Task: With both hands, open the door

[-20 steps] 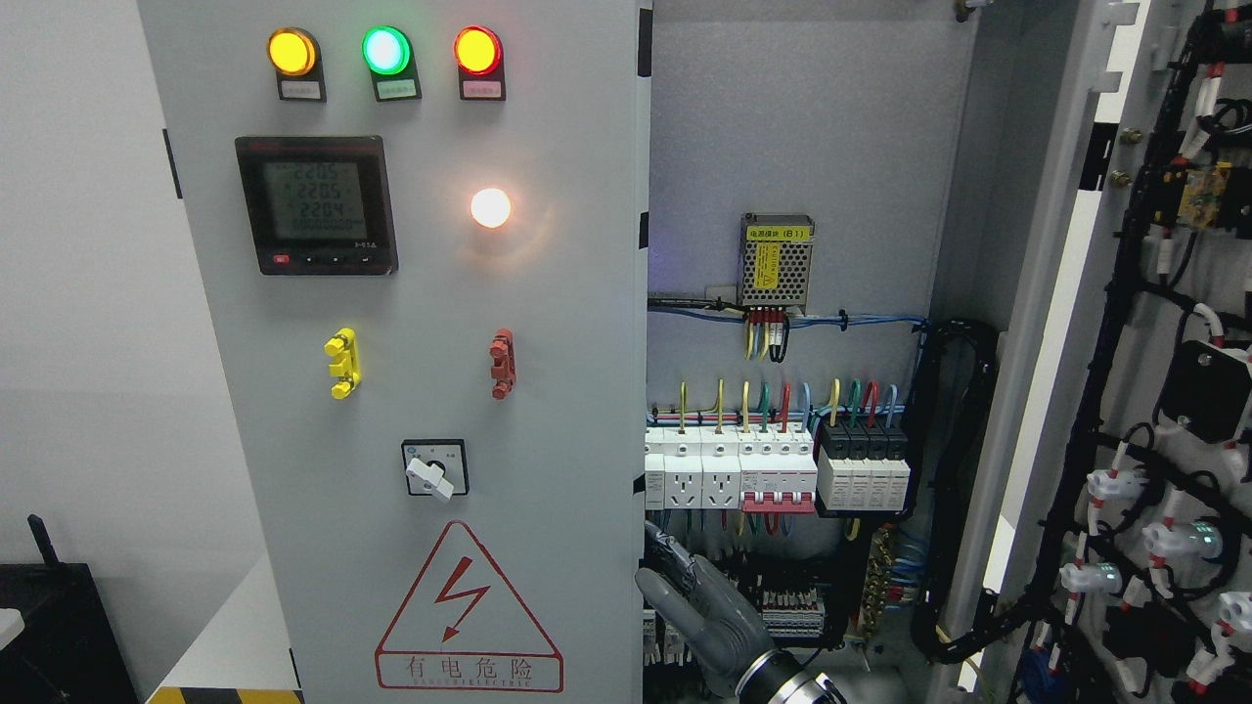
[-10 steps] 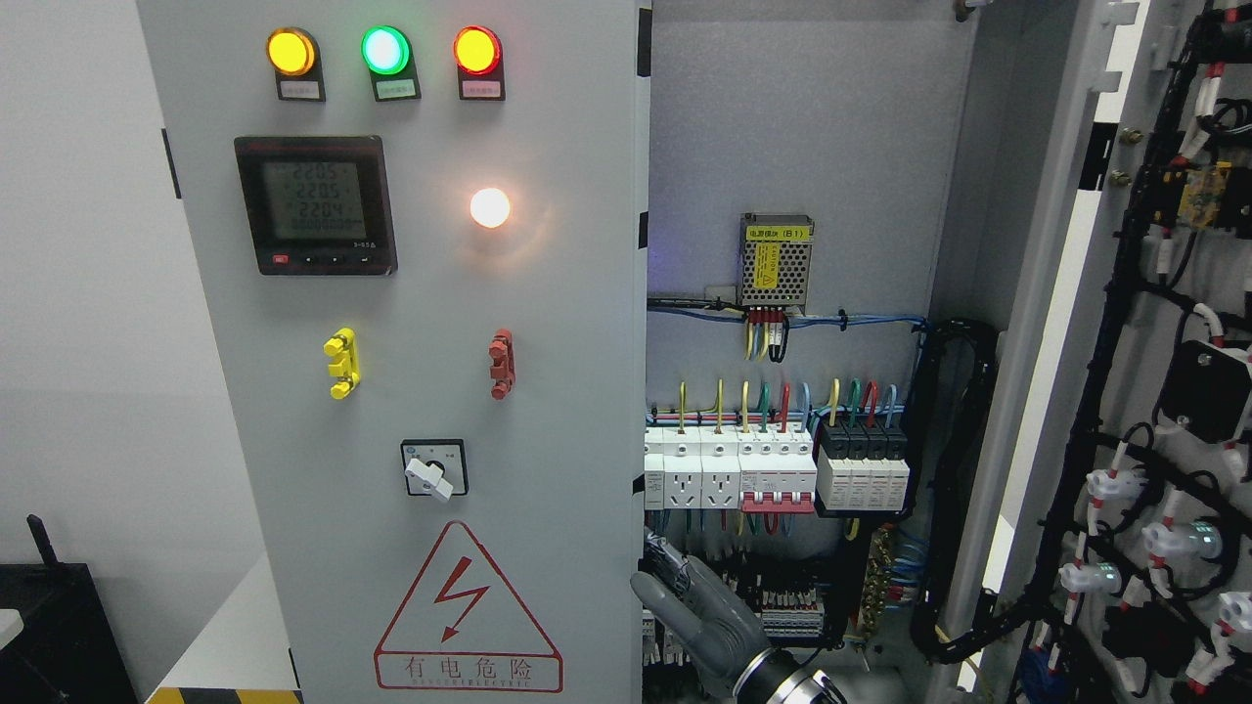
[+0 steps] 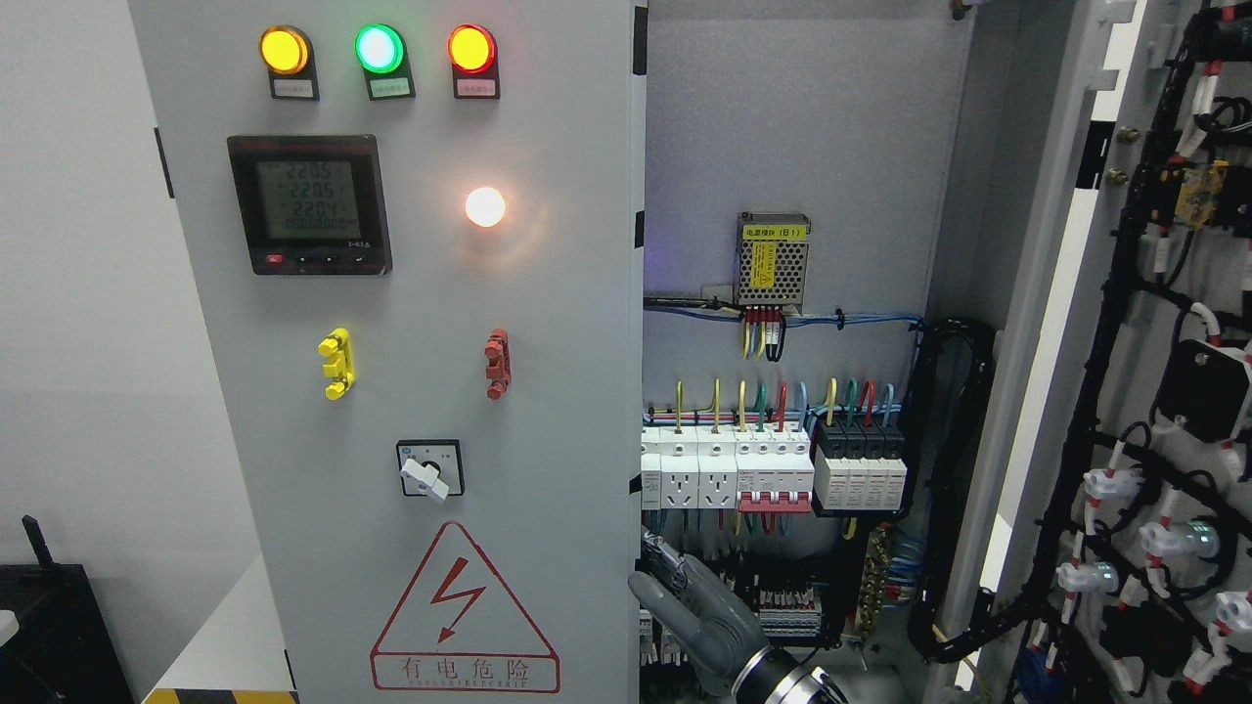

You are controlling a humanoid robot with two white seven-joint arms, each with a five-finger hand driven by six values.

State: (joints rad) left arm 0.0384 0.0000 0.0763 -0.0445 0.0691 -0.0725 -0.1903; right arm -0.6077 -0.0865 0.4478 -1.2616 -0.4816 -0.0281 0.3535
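The cabinet's left door (image 3: pixel 440 391) is a grey panel with four lamps, a meter, a rotary switch and a red warning triangle. Its right edge stands slightly off the cabinet body. The right door (image 3: pixel 1154 391) is swung wide open at the far right, its wired inner face showing. My right hand (image 3: pixel 653 579) comes up from the bottom edge right of the middle. Its grey fingers (image 3: pixel 685 601) are stretched out, held against the left door's free edge, the tips partly hidden behind it. They grasp nothing. No left arm shows.
Inside the cabinet are a row of breakers (image 3: pixel 773 474), a small power supply (image 3: pixel 773 262) and coloured wiring just behind and above my hand. A black object (image 3: pixel 49 626) stands at the lower left beside a white surface with a hazard-striped edge (image 3: pixel 220 696).
The left door's panel has shifted slightly to the left. My right hand has slid a little left and down along the door's edge.
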